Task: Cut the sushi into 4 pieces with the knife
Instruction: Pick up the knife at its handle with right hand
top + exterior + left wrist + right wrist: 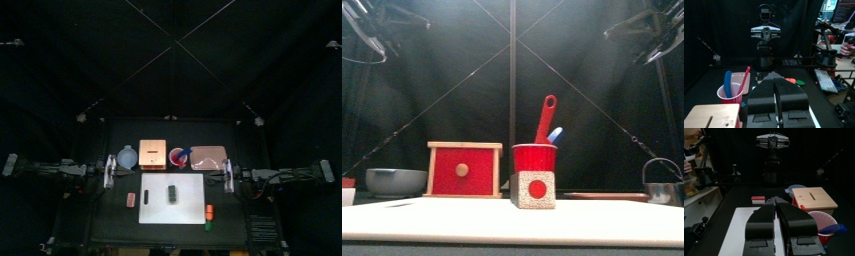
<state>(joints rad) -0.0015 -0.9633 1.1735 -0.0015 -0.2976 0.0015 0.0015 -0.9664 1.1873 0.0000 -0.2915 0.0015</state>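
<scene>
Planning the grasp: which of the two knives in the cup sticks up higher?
The red knife: its handle rises well above the rim of the red cup, while the blue knife barely clears it.

Setting: a robotics lab test booth, not a home kitchen. A black curtain is hanging behind and around a small black table. The left arm and the right arm are reaching in from opposite sides of the table. The tabletop is carrying play-kitchen props: a white cutting board, a wooden box with a red drawer front, a red cup holding a red toy knife and a blue toy knife, a blue-grey bowl and a pink tray.
</scene>
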